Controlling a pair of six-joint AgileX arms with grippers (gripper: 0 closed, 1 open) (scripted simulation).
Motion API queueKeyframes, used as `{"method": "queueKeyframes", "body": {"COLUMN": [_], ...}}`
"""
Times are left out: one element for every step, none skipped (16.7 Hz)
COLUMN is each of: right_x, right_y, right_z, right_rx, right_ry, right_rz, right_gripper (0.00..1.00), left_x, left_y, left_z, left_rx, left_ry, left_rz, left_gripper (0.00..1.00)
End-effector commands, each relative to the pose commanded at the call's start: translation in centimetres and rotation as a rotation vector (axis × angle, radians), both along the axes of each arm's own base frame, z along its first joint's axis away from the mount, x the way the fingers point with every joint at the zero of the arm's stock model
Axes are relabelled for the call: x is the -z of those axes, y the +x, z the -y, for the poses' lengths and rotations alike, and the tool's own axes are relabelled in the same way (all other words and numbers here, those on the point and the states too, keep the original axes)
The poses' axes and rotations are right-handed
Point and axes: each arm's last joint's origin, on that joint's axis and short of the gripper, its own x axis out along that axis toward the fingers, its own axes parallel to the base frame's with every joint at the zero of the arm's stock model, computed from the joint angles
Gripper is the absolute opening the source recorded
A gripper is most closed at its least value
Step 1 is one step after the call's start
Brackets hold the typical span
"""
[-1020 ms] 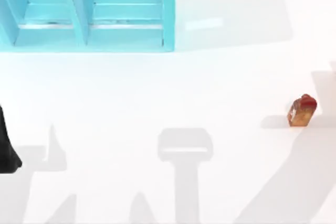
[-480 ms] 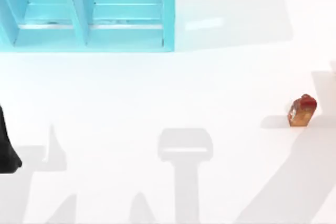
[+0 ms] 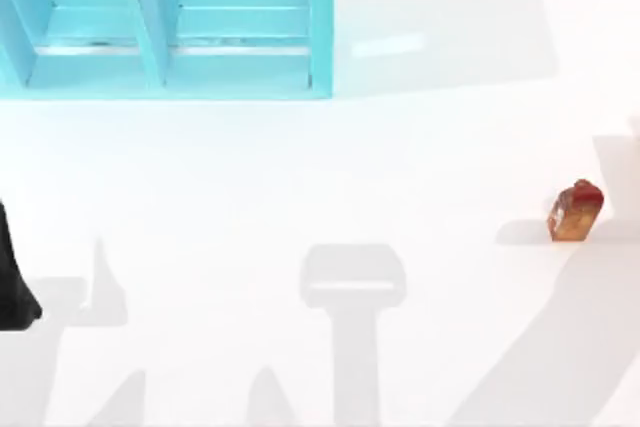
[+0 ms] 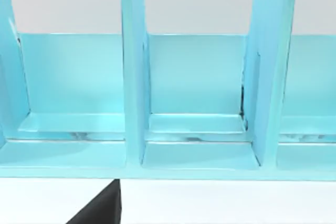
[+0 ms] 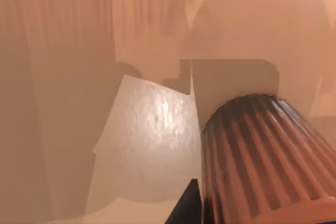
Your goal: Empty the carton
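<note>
The left gripper point(image 4: 100, 209) appears as a dark wedge at the edge of the left wrist view, and whether it is apart or together cannot be told; in the top view the left arm point(image 3: 12, 282) sits as a black shape at about 9 o'clock on the table point(image 3: 300, 167), at its very edge. The right gripper point(image 5: 186, 207) is a dark sliver in the right wrist view, its state likewise impossible to tell. There is one carton point(image 3: 575, 211): it rests on the table at about 3 o'clock, near the right edge, red gabled top turned toward 1 o'clock, with nothing touching it and well apart from the left arm. There is one turquoise shelf unit point(image 3: 165, 27), at 11 o'clock along the far edge. The top view gives two of its bays; the left wrist view faces it head-on and adds two upright dividers point(image 4: 134, 72) with three bays between and beside them. The right wrist view brings in one ribbed reddish-brown cup point(image 5: 262, 161), close to the camera, over a pale surface.
</note>
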Motion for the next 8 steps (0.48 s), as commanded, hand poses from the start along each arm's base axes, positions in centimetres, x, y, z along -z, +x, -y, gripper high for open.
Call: {"method": "queueKeyframes", "body": {"right_x": [0.0, -0.1, -0.3, -0.7, -1.3, -2.1, -3.0, -4.1], "right_y": [0.0, 0.1, 0.2, 0.4, 0.6, 0.7, 0.9, 1.0], "right_z": [0.0, -0.2, -0.4, -0.6, -0.8, -0.9, -0.8, -0.7], "right_rx": [-0.001, -0.004, -0.008, -0.013, -0.016, -0.018, -0.018, -0.016], "right_ry": [0.001, 0.005, 0.012, 0.019, 0.024, 0.026, 0.026, 0.024], "right_rz": [-0.001, -0.006, -0.015, -0.023, -0.030, -0.034, -0.035, -0.033], "right_gripper": [0.00, 0.00, 0.00, 0.00, 0.00, 0.00, 0.00, 0.00], "left_x": [0.0, 0.0, 0.0, 0.0, 0.0, 0.0, 0.0, 0.0], "left_y": [0.0, 0.0, 0.0, 0.0, 0.0, 0.0, 0.0, 0.0], "left_z": [0.0, 0.0, 0.0, 0.0, 0.0, 0.0, 0.0, 0.0], "left_rx": [0.000, 0.000, 0.000, 0.000, 0.000, 0.000, 0.000, 0.000], "left_ry": [0.000, 0.000, 0.000, 0.000, 0.000, 0.000, 0.000, 0.000], "left_rz": [0.000, 0.000, 0.000, 0.000, 0.000, 0.000, 0.000, 0.000], "left_gripper": [1.00, 1.00, 1.00, 1.00, 1.00, 1.00, 1.00, 1.00]}}
